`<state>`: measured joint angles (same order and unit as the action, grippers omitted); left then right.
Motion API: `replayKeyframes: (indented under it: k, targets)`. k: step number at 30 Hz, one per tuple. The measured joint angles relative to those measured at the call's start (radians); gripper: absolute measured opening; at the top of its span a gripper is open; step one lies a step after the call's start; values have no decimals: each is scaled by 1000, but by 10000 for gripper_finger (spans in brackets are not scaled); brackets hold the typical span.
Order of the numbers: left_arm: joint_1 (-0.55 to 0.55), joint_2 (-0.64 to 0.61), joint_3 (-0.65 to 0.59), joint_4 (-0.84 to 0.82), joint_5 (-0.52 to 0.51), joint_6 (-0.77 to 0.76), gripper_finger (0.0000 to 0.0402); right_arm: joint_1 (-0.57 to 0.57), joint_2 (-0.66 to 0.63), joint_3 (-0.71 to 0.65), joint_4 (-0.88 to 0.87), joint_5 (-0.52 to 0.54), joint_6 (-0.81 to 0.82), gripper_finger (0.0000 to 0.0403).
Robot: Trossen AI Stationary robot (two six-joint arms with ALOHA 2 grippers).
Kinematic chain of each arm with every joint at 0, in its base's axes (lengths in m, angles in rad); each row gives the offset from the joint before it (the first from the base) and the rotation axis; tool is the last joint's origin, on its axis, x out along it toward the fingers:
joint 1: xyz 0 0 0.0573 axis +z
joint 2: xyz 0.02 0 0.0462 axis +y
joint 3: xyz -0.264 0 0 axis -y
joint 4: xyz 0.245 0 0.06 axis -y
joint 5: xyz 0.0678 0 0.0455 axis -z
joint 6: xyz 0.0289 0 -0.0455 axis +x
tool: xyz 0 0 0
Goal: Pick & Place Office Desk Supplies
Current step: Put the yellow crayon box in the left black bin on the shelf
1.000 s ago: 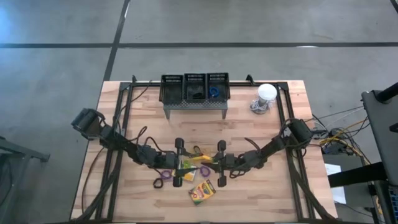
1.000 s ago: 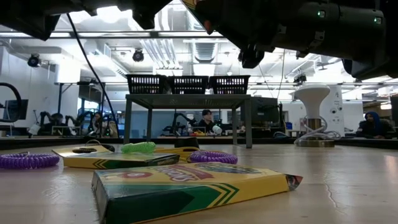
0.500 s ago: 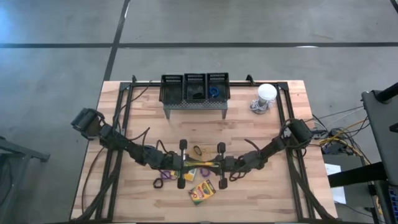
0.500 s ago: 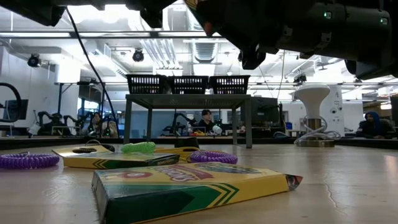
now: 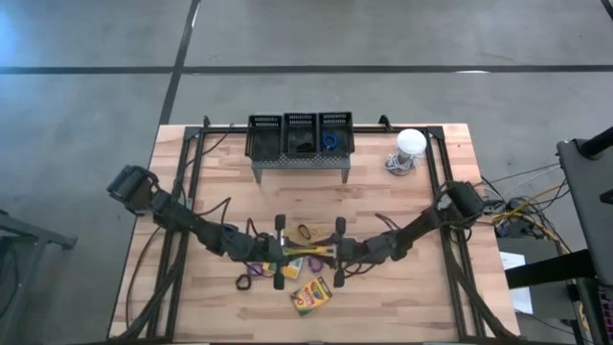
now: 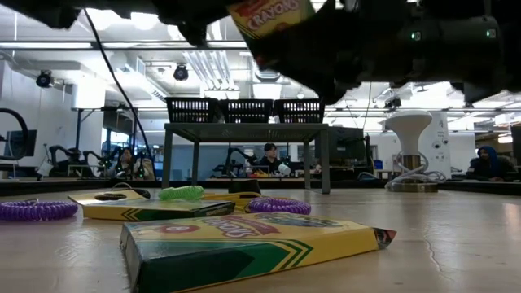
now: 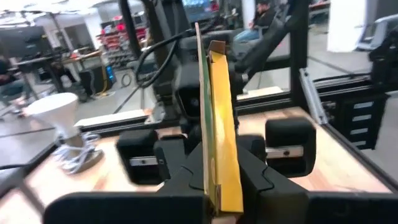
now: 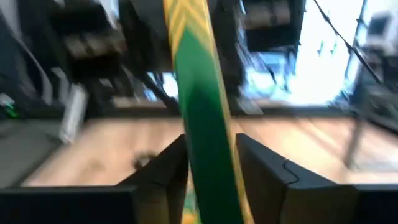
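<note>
Crayon box (image 7: pixel 219 124) hangs in the air mid-table, edge-on between both arms. Left gripper (image 7: pixel 214 186) pinches its flat faces; right gripper (image 8: pixel 211 165) stands slack around the other end. Likely light, stiff cardboard, crushable; best held across its flats.

Readable text: one word

"CRAYONS" stands in red on the yellow crayon box (image 6: pixel 273 18) raised above the black mesh bins (image 6: pixel 246 110); print on the nearer boxes is unreadable.
</note>
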<state>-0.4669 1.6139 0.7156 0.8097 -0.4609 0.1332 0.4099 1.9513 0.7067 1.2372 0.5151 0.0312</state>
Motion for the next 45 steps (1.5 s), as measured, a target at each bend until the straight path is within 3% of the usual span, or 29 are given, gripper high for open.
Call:
replayKeyframes:
  k: [3, 8, 11, 13, 15, 19, 22, 24, 29, 32, 36, 45]
  targets:
    - [-4, -83, 22, -163, -53, -33, 28, 0, -95, 0, -327, 88, 101, 165]
    - [-4, -236, 102, -591, -133, -135, 29, 0, -233, 13, -837, 98, 320, 189]
    - [-3, -308, 191, -861, -248, -177, 31, 1, -249, -6, -970, 95, 359, 191]
    - [8, -347, 263, -1050, -314, -186, 31, 0, -235, -20, -970, 98, 357, 189]
    - [42, -382, 350, -1210, -312, -195, 32, 0, -211, -31, -963, 124, 344, 187]
    - [182, -439, 509, -1444, -194, -176, 32, 2, -129, -47, -870, 242, 287, 181]
    - [361, -462, 591, -1554, -78, -88, 33, -2, -64, -47, -744, 293, 205, 177]
    - [523, -469, 610, -1566, 68, -21, 33, -3, -37, -27, -728, 282, 155, 175]
    - [985, -428, 578, -1536, 542, 98, 33, -2, -10, 21, -722, 267, 102, 175]
    - [1181, -376, 535, -1526, 777, 142, 33, 1, 10, 44, -720, 261, 100, 172]
    - [1296, -313, 487, -1505, 883, 194, 34, 8, 20, 55, -726, 262, 98, 171]
    - [1284, -226, 462, -1484, 936, 242, 45, 9, 18, 55, -732, 262, 130, 173]
